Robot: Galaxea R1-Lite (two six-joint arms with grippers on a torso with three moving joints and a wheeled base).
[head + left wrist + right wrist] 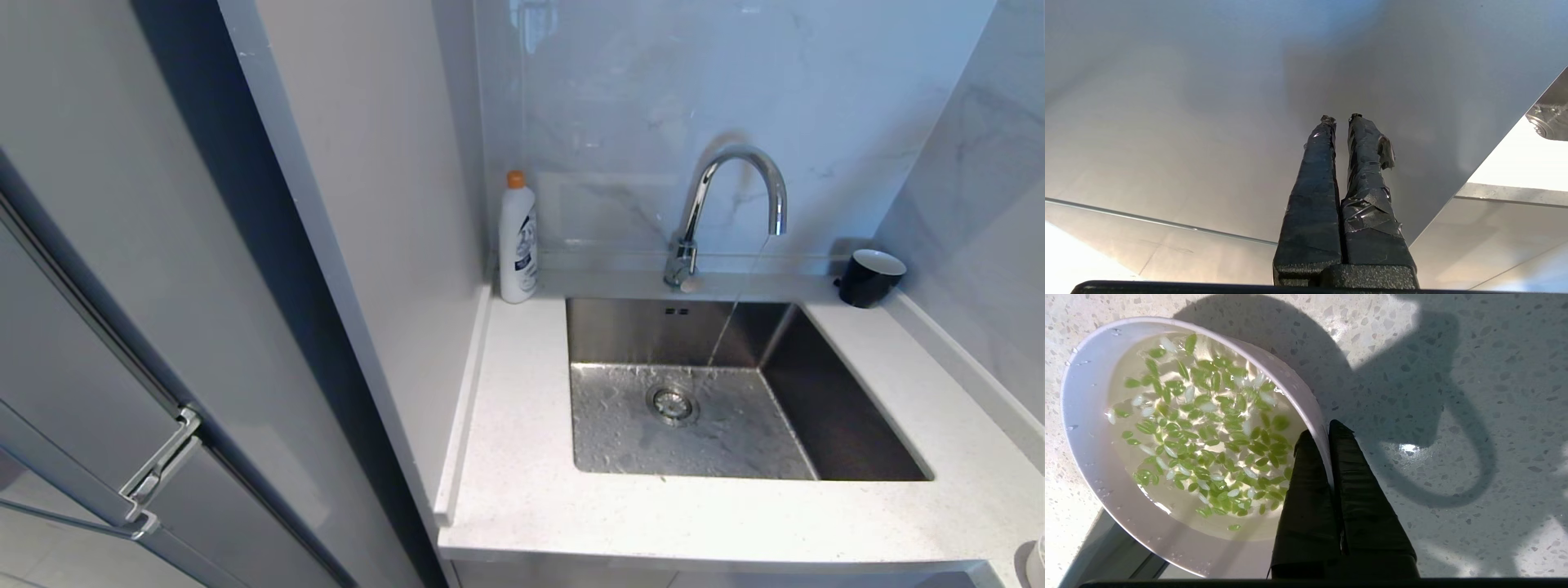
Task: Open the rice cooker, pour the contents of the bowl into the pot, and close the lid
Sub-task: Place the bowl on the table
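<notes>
Right up against the lens in the right wrist view: right gripper point(1327, 430), black fingers clamped tight on the rim of the bowl point(1090, 428), one finger inside the wall, one outside. Bowl filling the left half of that frame, green bits and pale grains point(1208, 437) sitting in clear liquid, speckled countertop point(1453, 396) below and to the right. Looks at rest on the counter, going by the shadow, though hard to be sure.

Left gripper point(1340, 118) closed on nothing, parked in front of a plain grey panel.

Head view: just the sink point(816, 408) mid-frame, faucet point(735, 188) running, detergent bottle point(518, 241) to its left, black cup point(869, 278) upper right. No rice cooker or pot anywhere in frame, neither arm either.

So, the bit that matters: which way the pot lies from the bowl can't be told yet. Right arm obviously the one for the pour, tipping away from the pinched rim side.
</notes>
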